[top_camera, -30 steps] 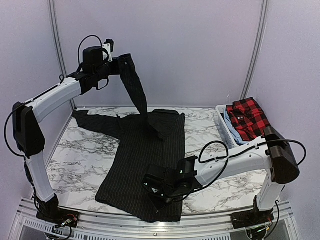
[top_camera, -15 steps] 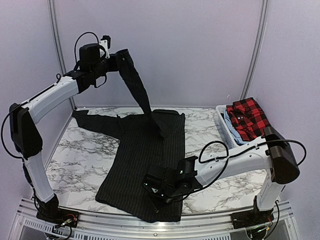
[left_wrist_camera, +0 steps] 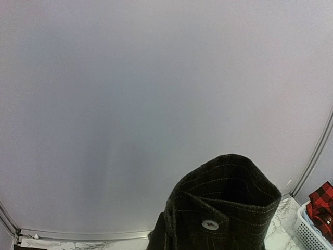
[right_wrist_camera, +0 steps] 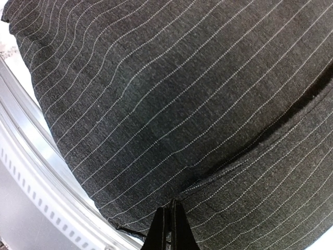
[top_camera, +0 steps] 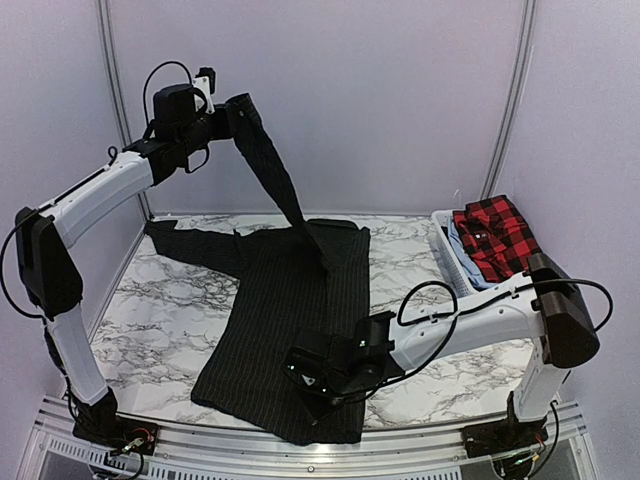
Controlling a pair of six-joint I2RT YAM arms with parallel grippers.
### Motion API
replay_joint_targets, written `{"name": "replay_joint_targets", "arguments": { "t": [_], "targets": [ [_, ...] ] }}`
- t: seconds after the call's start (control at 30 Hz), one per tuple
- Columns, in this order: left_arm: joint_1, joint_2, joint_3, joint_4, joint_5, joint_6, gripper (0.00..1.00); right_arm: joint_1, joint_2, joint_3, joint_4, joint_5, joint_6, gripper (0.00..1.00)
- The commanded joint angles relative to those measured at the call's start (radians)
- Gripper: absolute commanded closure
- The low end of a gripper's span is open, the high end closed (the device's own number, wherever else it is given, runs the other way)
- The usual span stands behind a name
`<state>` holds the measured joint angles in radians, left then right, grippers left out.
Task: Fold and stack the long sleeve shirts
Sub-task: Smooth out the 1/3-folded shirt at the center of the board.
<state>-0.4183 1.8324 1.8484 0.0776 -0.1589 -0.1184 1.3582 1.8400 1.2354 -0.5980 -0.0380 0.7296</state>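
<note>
Basket (top_camera: pixel 448 250) (checked shirt (top_camera: pixel 497 236) inside) far right

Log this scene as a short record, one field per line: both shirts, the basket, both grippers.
black pinstriped shirt: spread on the marble table, one sleeve lifted
left gripper: shut on the sleeve cuff, high above the table
right gripper: shut, low over the shirt by its near hem; cannot tell if cloth is pinched
red checked shirt: lying on top in the white basket, at the table's right edge
stack: not yet made
</note>
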Motion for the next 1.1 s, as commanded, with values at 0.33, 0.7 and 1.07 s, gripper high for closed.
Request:
{"name": "replay_joint_targets", "arguments": {
  "t": [0.33,0.7,1.07],
  "targets": [
    [0.019,-0.036,-0.037,0.037,-0.007,0.01,1.0,-0.019,0.002,0.023,0.074,-0.054,-0.04,0.98],
    [0.018,-0.054,-0.135,0.059,0.068,-0.011,1.0,-0.086,-0.115,-0.021,0.13,-0.039,-0.084,0.53],
    [0.016,-0.088,-0.213,0.096,0.225,-0.022,1.0,-0.586,-0.278,-0.156,0.432,-0.201,-0.227,0.64]
  ]
}}
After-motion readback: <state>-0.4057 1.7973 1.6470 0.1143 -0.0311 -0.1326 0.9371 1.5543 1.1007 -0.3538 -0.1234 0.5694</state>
